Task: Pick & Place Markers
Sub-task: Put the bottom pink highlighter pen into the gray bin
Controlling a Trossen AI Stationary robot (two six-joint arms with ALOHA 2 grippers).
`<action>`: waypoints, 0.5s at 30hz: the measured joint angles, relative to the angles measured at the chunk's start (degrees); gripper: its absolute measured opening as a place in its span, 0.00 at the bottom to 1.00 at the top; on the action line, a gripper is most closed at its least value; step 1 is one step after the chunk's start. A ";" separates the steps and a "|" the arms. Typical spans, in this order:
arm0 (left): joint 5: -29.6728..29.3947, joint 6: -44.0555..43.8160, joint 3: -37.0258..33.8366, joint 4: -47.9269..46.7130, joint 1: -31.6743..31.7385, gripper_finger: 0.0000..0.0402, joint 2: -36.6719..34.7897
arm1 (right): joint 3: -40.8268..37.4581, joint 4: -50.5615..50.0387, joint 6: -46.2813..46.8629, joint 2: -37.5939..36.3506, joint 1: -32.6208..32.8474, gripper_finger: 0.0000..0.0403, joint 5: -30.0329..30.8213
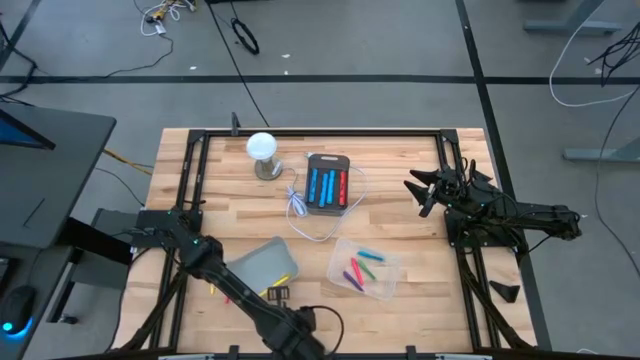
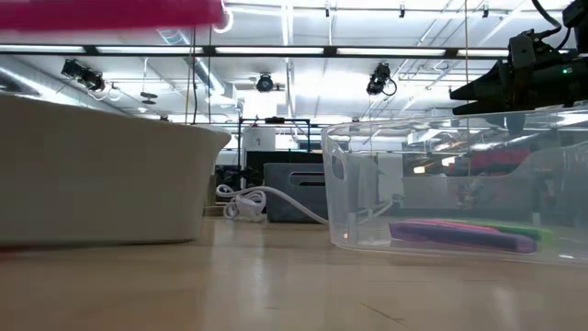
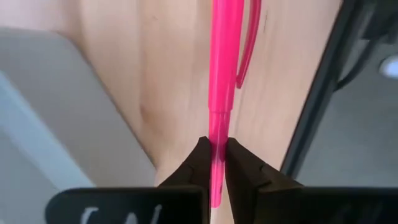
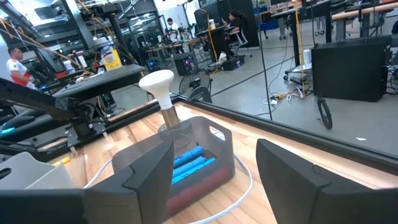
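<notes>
The tabletop [image 1: 400,225] is pale butcher-block wood with a black metal frame round its edges. On its near left the left gripper [image 3: 215,155] has its two dark fingers pinched tight on a glossy pink marker [image 3: 222,68], a slim stick with a pocket clip, held above the wood beside a matte grey tray [image 1: 262,264] with rounded corners. Just right of that sits a clear plastic bin [image 1: 340,268], thin-walled, holding loose markers [image 1: 362,269] in red, blue, purple and green. Farther back a dark grey caddy [image 1: 328,160] holds blue and red markers in rows, with a coiled white cable [image 1: 297,208] beside it and a white dome-topped lamp [image 1: 262,147]. The right gripper [image 4: 214,171] hangs at the far right, fingers partly open, holding nothing.
</notes>
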 joint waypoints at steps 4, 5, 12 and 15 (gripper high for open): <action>-2.59 -1.86 -0.01 -0.05 0.98 0.07 -3.56 | 0.00 0.01 0.00 0.00 0.01 0.57 0.01; -3.43 -2.03 -0.01 -0.03 1.35 0.07 -4.45 | 0.01 0.01 0.00 0.01 0.01 0.57 0.00; -7.14 -3.84 0.03 -0.03 4.41 0.06 -6.98 | 0.00 0.01 0.00 0.01 0.00 0.57 -0.01; -7.45 -4.61 0.03 -0.04 5.75 0.07 -7.03 | 0.00 -0.01 0.00 0.01 0.01 0.57 -0.01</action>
